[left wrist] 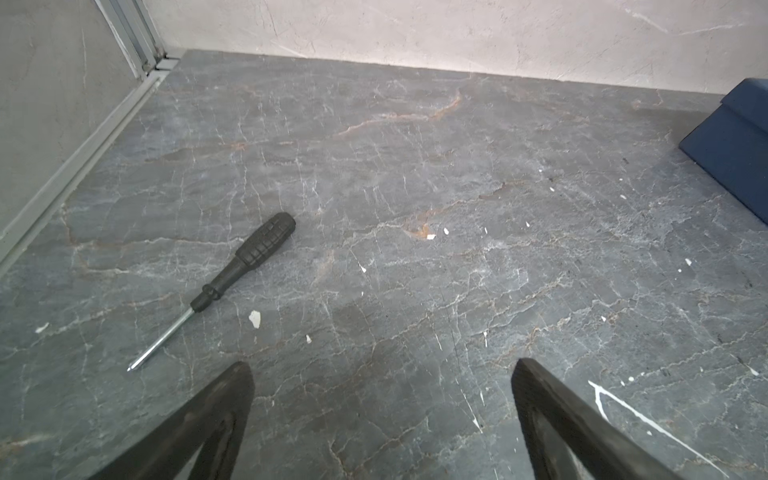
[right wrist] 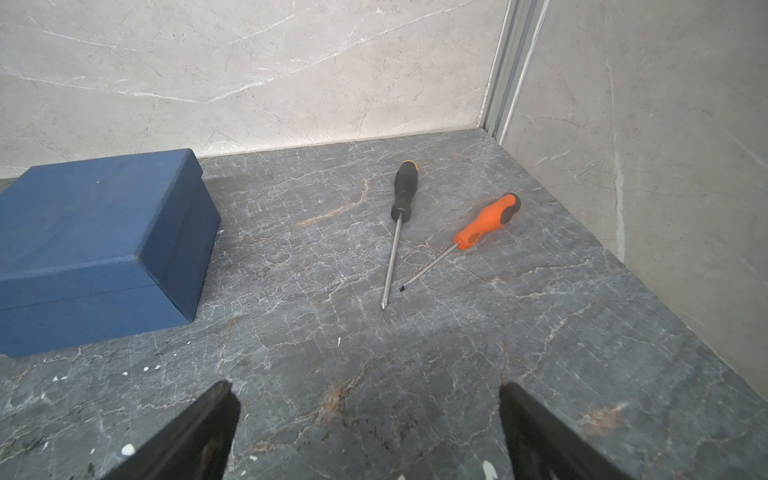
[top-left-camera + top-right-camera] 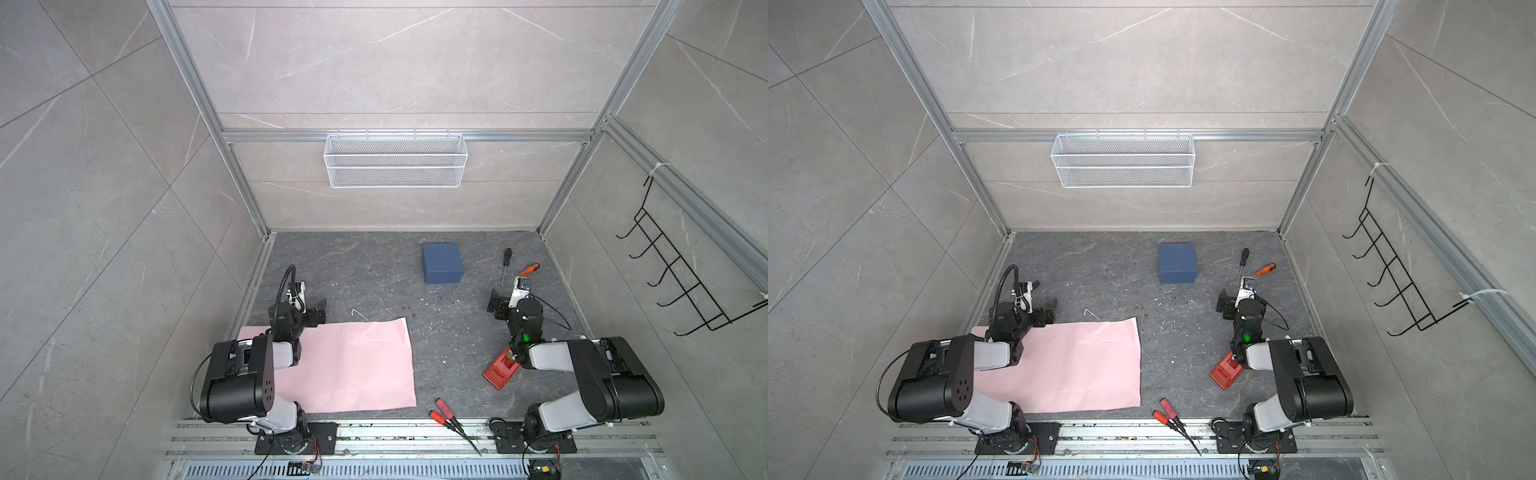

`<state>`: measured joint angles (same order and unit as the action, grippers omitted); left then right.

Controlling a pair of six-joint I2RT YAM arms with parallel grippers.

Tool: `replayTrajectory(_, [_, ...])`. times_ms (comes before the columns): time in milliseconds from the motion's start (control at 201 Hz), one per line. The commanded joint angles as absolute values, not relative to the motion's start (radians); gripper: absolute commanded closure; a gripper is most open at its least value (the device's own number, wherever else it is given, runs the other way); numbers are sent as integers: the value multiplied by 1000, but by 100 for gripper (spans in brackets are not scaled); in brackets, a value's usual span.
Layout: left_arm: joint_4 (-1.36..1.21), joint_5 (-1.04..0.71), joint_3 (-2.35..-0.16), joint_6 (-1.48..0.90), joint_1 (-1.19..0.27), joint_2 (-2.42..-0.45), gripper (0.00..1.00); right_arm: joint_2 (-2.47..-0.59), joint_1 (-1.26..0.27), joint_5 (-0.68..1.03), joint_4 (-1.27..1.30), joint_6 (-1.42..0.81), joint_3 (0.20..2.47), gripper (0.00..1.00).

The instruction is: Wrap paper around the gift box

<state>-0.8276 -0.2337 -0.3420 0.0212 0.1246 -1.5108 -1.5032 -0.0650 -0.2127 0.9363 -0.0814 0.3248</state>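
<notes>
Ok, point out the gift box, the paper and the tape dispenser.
gift box (image 3: 441, 258), in a top view, on its lid.
paper (image 3: 355, 365), in a top view, on its bare pink middle.
tape dispenser (image 3: 498, 372), in a top view, on its red base.

White mesh wire basket (image 3: 395, 160) hangs from an aluminium crossbar (image 3: 519, 136) on the back wall (image 3: 395, 62). 3 walls, pale grey marble-look tiles, aluminium posts at the corners. Below the basket: dark grey veined floor (image 3: 365, 270), flecked with white chips. Right of the basket: black wire hook rack (image 3: 683, 266) on the side wall. Slotted aluminium rails (image 3: 415, 428) lie along the edge farthest from the basket. Soft, even light.
</notes>
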Motion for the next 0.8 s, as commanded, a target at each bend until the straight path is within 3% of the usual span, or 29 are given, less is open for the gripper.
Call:
replayTrajectory(0, [-732,-225,-418,-11,140,-1442,0,-1439,-66,-223,853,-75,346,0])
replayTrajectory(174, [-98,-232,-738,12,143,-1366,0,-1208,-71,-195,472,-123,444,0])
replayTrajectory(383, [480,-247,-1061,-41,143,-1330,0,-1147,-82,72,-143,-329,722,3])
replayTrajectory(503, [485,-310,-1009,-2,165,-1258,0,-1144,-137,184,-273,-469,766,9])
replayTrajectory(657, [402,-416,-892,-24,294,-1194,0,-1148,-334,191,-235,-580,751,13])
replayTrajectory(717, [373,-429,-860,-33,325,-1178,0,-1175,-401,207,-198,-606,750,20])
replayTrajectory(792, [353,-438,-834,-30,333,-1171,0,-1221,-484,204,-153,-637,753,22])
